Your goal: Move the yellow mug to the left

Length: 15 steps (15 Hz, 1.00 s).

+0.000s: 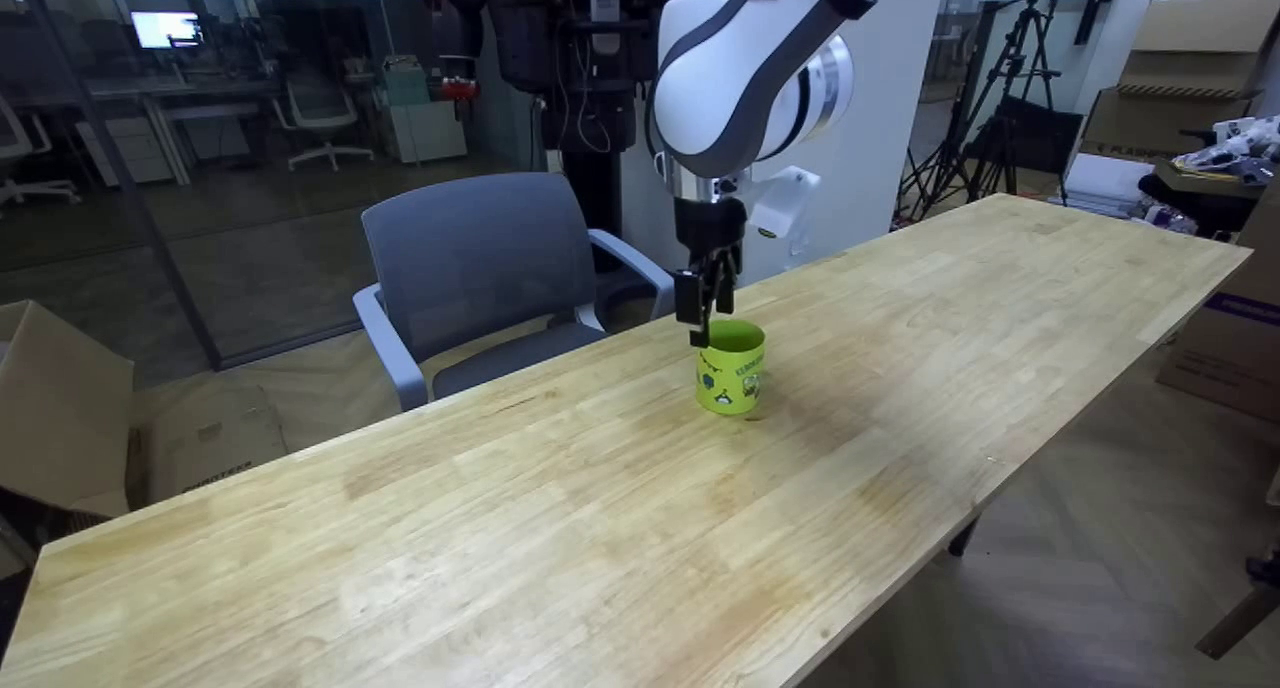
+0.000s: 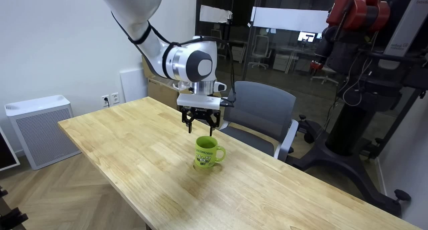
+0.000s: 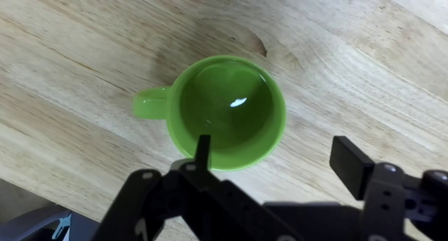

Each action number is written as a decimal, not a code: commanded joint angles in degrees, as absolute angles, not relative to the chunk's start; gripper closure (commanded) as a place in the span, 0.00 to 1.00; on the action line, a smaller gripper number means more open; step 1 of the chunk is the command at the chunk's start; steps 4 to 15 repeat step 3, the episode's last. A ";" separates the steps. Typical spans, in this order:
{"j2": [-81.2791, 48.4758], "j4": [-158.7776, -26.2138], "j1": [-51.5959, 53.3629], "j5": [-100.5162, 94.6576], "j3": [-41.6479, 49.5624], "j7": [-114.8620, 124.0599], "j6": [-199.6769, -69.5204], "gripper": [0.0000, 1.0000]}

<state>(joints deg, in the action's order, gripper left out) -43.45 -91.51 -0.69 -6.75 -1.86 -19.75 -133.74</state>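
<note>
The yellow mug is lime green and stands upright on the wooden table, with dark printed figures on its side. In an exterior view its handle shows on the right of the mug. My gripper points down, open and empty, with its fingertips above and beside the mug; it also shows in an exterior view. In the wrist view, one finger of the gripper overlaps the near rim of the mug. The other finger is over bare wood to the right.
A grey office chair stands against the table's long edge; it also shows in an exterior view. A red and black robot stands beyond it. A white air purifier is on the floor past the table's end.
</note>
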 commanded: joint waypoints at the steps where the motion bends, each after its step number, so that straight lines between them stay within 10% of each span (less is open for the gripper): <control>1: -43.51 -91.37 -1.07 -7.19 -2.33 -19.45 -133.58 0.12; 15: -43.51 -91.37 -1.07 -7.19 -2.32 -19.42 -133.58 0.12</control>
